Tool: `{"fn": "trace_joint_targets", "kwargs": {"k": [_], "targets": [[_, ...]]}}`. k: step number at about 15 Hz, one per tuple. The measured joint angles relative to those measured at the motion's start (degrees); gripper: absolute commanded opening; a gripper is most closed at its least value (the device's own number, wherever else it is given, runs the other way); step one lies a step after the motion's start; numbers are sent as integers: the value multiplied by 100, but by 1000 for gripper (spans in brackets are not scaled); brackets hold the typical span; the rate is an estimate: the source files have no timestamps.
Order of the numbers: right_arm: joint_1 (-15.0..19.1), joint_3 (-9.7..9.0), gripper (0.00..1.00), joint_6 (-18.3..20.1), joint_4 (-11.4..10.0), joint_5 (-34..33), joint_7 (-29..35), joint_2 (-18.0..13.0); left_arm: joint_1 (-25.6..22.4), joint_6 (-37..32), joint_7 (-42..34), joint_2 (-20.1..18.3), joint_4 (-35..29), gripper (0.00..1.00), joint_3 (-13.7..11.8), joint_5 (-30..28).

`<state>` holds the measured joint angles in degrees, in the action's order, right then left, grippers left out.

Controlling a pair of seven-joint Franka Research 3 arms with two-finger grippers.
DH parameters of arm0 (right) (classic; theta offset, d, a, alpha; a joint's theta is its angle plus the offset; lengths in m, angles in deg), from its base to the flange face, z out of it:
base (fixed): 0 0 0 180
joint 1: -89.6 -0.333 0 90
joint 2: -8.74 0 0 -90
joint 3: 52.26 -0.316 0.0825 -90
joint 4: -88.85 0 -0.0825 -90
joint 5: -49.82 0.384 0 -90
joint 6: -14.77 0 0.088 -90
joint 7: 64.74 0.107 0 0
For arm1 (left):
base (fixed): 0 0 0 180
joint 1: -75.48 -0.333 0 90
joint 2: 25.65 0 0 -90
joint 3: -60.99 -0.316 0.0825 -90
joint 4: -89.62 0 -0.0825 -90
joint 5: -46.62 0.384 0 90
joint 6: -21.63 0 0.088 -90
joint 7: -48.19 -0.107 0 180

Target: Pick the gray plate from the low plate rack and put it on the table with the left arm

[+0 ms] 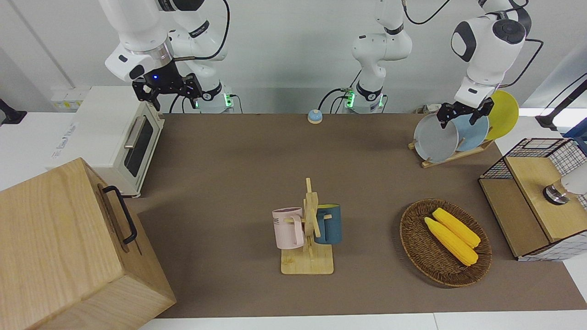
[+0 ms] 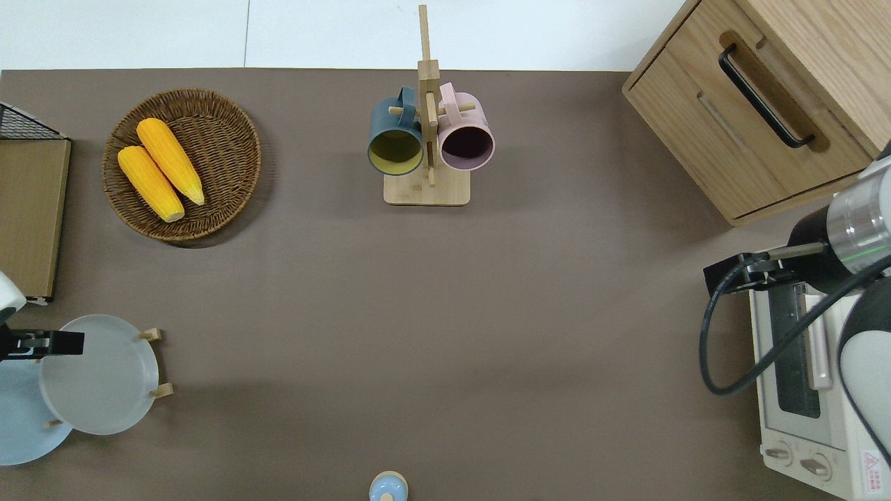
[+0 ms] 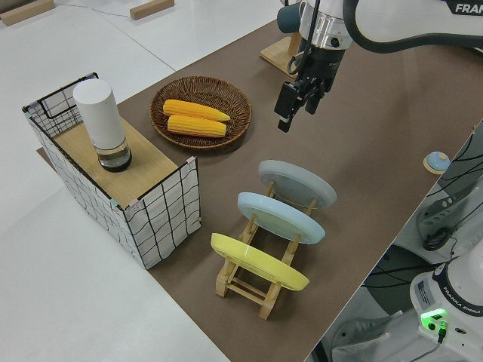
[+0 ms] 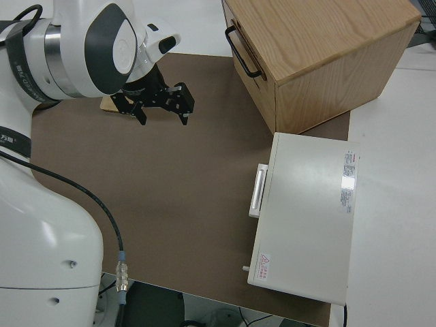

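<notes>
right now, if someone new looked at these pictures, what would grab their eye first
Probably the three plates standing in the low wooden rack at the left arm's end of the table: yellow, blue and gray, with the left gripper hanging open over the gray one. Next, two bright yellow corn cobs in a wicker basket, farther from the robots than the rack.

A robotics lab staged as a mock kitchen. Two white arms are bolted at the edge of a brown-topped table point(image 1: 238, 156), green status lights glowing at their bases, black cables trailing, against bare white walls and floor. The props are household: a white toaster oven point(image 1: 110, 137), a mug stand point(image 1: 309, 238) with two mugs, a wicker basket point(image 1: 445, 243) of corn, plates in a low wooden rack point(image 3: 260, 279).
</notes>
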<state>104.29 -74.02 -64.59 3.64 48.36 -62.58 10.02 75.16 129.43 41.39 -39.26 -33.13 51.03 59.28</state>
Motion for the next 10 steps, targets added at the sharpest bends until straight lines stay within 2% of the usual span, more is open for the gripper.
{"fn": "trace_joint_targets", "kwargs": {"k": [2,6,8,10], "targets": [[0,0,983,0,0,0,0,0,0,39,0,0,-81,920,-87,26],[0,0,983,0,0,0,0,0,-1,33,0,-5,-266,868,-213,52],[0,0,983,0,0,0,0,0,0,33,-1,-5,-340,793,-218,53],[0,0,983,0,0,0,0,0,0,33,0,-5,-380,611,-233,55]]}}
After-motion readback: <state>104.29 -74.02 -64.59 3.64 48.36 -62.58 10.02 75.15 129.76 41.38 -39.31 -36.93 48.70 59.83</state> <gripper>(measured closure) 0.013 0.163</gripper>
